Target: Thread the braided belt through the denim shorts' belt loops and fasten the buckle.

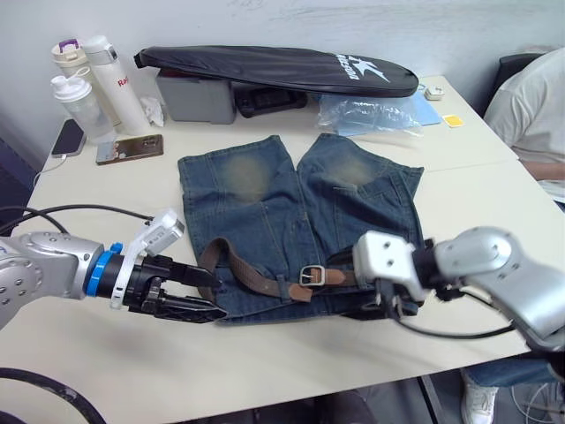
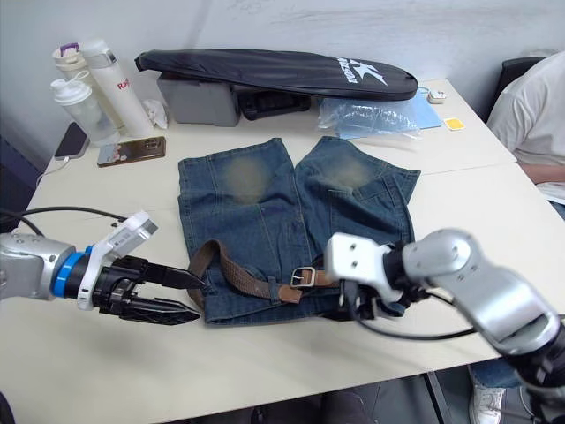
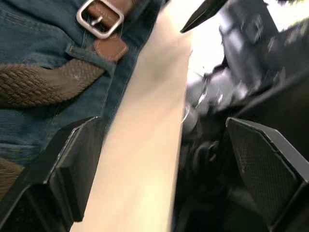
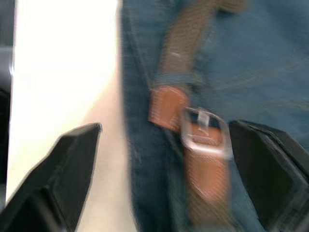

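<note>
1. At the far left of the worktop (image 1: 106,371) stand three drink bottles (image 1: 93,84), with a smartphone (image 1: 130,148) lying flat just in front of them, all well clear of the garment.
2. The left end effector (image 1: 190,296) lies low over the worktop at the shorts' left waistband corner. Its two black fingers are apart and empty, tips pointing toward the belt's loose loop. I judge it is placed there to catch the slack.
3. The denim shorts (image 1: 265,221) lie flat mid-worktop, waistband toward the robot and legs pointing away, so the belt loops (image 3: 82,51) face the arms.
4. The braided belt (image 1: 243,269) runs along the waistband. Its left part bows up in a loop off the denim, near the left fingertips. In the left wrist view the braid passes under a loop strip.
5. The buckle (image 1: 309,276) sits near the waistband's middle with a tan leather strap end just left of its frame. It is not yet fastened.
6. The right end effector (image 4: 159,169) hovers over the waistband just right of the buckle. The wrist view shows its fingers spread wide, one on each side of the buckle, gripping nothing. That placement suits grasping the buckle.
7. Behind the shorts lie a black racket bag (image 1: 282,69) and a clear plastic bag (image 1: 366,113).
8. At the far right a person's sleeve (image 1: 530,97) shows beside the worktop.
</note>
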Robot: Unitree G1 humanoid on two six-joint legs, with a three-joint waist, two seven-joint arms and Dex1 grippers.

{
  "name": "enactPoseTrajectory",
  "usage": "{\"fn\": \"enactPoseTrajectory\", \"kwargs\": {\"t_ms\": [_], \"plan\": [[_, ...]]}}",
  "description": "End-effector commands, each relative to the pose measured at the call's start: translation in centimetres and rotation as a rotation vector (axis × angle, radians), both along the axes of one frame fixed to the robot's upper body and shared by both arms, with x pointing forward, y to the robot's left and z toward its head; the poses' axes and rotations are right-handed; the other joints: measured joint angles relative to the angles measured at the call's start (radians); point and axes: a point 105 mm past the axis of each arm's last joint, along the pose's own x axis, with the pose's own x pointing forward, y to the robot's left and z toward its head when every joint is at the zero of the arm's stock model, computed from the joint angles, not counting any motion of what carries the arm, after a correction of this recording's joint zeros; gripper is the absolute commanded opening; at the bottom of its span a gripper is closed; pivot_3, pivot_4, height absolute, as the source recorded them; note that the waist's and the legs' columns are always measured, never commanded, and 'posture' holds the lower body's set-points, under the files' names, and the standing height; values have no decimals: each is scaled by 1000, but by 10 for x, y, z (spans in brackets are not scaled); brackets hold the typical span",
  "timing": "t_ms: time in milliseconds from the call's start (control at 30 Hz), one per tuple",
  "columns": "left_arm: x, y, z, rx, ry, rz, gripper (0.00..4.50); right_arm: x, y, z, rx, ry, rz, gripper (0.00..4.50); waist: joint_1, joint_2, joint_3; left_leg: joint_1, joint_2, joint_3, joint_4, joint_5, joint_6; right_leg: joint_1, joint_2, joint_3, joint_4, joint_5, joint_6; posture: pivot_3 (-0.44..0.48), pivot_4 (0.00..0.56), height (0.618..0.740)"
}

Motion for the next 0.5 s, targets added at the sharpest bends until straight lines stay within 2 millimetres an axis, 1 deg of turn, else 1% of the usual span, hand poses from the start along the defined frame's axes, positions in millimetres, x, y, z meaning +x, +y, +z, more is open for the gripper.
{"fn": "enactPoseTrajectory", "kwargs": {"t_ms": [33,133,233,333,500], "plan": [[9,5,1,58,-64,-62,4500,1,6,-5,-38,-151,60,3602,0,0,0,0,0,0,0,0,0,0,1,3,-1,0,0,0,150,740],[18,7,2,75,-87,-68,4500,4,12,-12,-41,-215,91,2093,-1,-4,2,0,1,0,2,0,2,0,3,5,-1,-1,-2,0,150,740],[21,10,-2,96,-87,-66,4500,9,18,-14,-31,-276,112,2093,-2,-5,2,0,2,1,2,1,3,0,3,10,0,-2,-3,0,150,740],[22,12,-6,116,-89,-65,4500,15,22,-19,-33,-303,117,2093,-1,-5,2,0,3,1,2,1,3,-4,3,15,6,-1,-2,0,150,740],[17,11,-9,115,-70,-59,4500,21,21,-28,-66,-316,129,2093,-1,-5,1,-1,7,1,3,1,3,-6,4,17,9,0,0,0,150,740]]}}
